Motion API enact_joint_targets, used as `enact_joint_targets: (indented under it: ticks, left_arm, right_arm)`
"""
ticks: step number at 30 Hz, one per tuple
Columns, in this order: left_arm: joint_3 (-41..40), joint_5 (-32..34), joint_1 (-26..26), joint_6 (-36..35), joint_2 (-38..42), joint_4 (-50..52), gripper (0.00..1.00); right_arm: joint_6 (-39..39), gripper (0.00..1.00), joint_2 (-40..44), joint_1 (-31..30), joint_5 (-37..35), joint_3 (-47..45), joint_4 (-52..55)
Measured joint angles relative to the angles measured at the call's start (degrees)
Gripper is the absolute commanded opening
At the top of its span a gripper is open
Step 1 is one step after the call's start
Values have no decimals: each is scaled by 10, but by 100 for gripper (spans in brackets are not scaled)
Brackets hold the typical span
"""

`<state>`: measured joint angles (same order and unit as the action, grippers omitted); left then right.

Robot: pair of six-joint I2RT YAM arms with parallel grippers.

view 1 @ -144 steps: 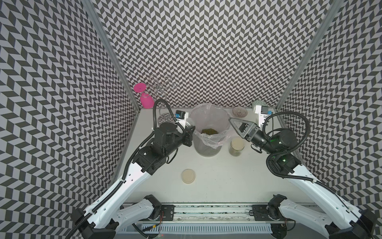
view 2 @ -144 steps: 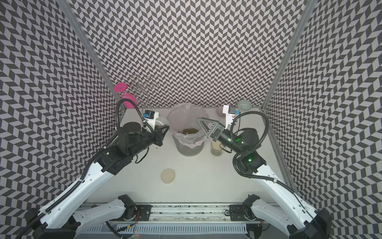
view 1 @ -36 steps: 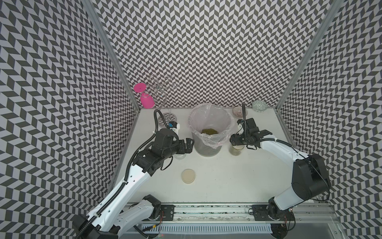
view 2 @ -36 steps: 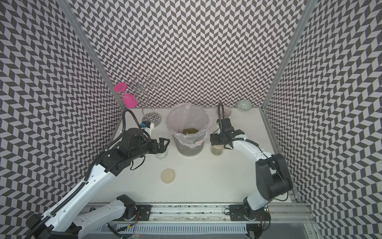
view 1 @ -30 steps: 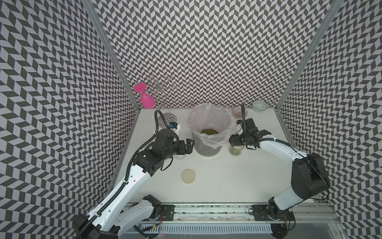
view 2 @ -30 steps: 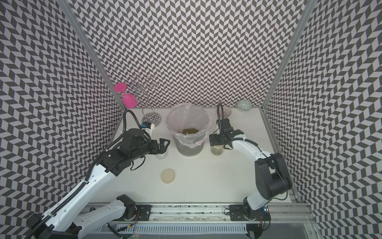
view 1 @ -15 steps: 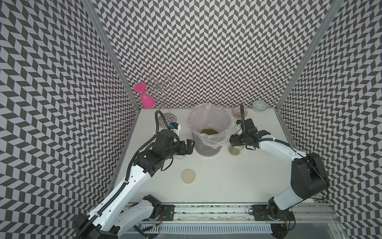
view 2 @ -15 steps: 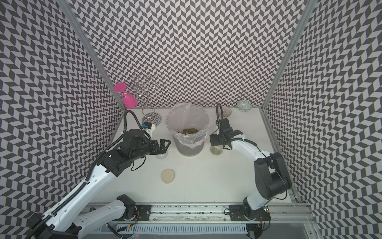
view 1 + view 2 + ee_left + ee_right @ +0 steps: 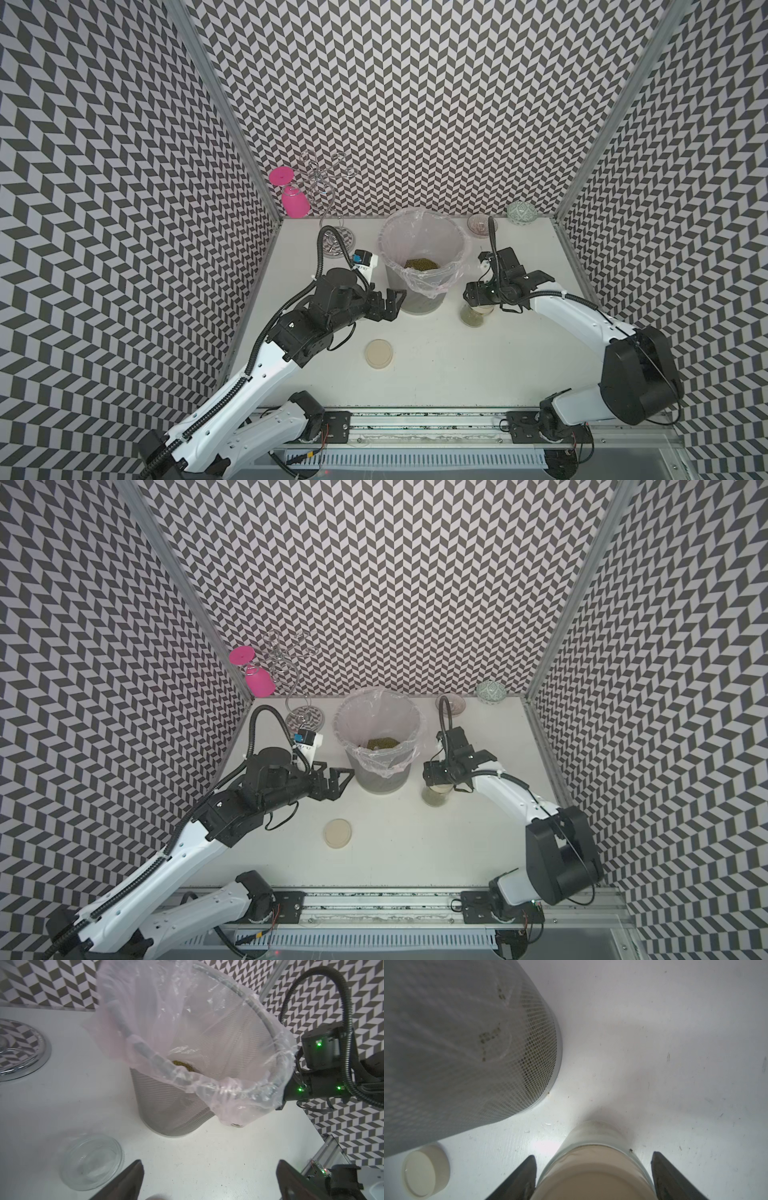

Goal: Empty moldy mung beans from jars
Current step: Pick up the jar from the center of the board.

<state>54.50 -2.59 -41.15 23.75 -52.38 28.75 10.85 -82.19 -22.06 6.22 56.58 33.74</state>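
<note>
The second jar [image 9: 91,1162], open and empty, shows only in the left wrist view, as blurred clear glass. In both top views the left arm covers it. The lidded jar [image 9: 472,318] stands right of centre in a top view, just beside the bin [image 9: 419,305]. Its top is masked there by the right gripper [image 9: 593,1155], and the right wrist view cuts it off at the frame edge. That gripper's fingers [image 9: 519,1178] straddle the lid; whether they press it cannot be told. The left gripper [image 9: 395,302] hangs released left of the bin, its jaws wide apart and holding nothing.

The moldy mung beans [image 9: 420,264] lie in the bin's plastic liner. An olive tint low in the lidded jar is hard to resolve.

There are two jars and two cream lids: one on its jar and a loose lid [image 9: 379,353] at lower centre. There is one bin. Two patterned bowls [image 9: 476,224] sit at the back right, and one pink glass [image 9: 294,203] hangs on a wire rack [image 9: 328,178].

The white bench [image 9: 457,374] is scuffed, and chevron walls [image 9: 415,104] enclose three sides.
</note>
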Motion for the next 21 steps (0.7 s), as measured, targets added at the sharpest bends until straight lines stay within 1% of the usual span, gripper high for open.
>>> enact_joint_targets:
  ticks: [4,9,12,17,21]
  left_arm:
    - [-24,23,-69,-12,5,-25,100]
    - [-91,61,-178,-32,18,-83,100]
    - [-139,78,-231,-37,24,-123,100]
    - [-209,106,-293,-50,24,-198,100]
    - [-245,115,-320,-69,10,-268,100]
  right_arm:
    - [11,65,43,-13,18,-26,10]
    - [29,65,90,-40,33,-61,12]
    - [41,65,107,-64,38,-74,14]
    - [57,65,124,-94,43,-91,17]
    - [69,65,142,-106,56,-99,18]
